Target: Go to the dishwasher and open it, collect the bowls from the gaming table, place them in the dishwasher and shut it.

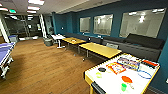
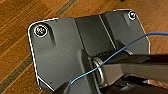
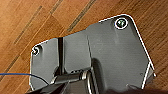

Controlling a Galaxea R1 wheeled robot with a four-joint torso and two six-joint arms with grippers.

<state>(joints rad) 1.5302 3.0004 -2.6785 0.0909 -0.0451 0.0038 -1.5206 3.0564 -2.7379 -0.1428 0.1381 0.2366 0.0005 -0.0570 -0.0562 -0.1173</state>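
The gaming table (image 1: 110, 82), with a glossy white top, yellow sides and a black slot (image 1: 98, 88) at its near end, stands at the lower right of the head view. On its near part lie a dark round bowl (image 1: 101, 69) and a pale green one (image 1: 99, 75). Further along are an orange paddle (image 1: 126, 79), a green cup (image 1: 124, 87), colourful boxes (image 1: 128, 63) and a blue ring (image 1: 144, 74). The dishwasher is out of view. Both wrist views look down past the robot's dark plate onto wooden floor (image 2: 17, 37) (image 3: 30, 22).
Wide wooden floor (image 1: 45, 67) stretches ahead and to the left. A blue table-tennis table (image 1: 5, 53) stands at the left edge. Two yellow tables (image 1: 100, 49) (image 1: 73, 40), a white table (image 1: 58, 37) and a dark sofa (image 1: 140, 42) line the teal wall.
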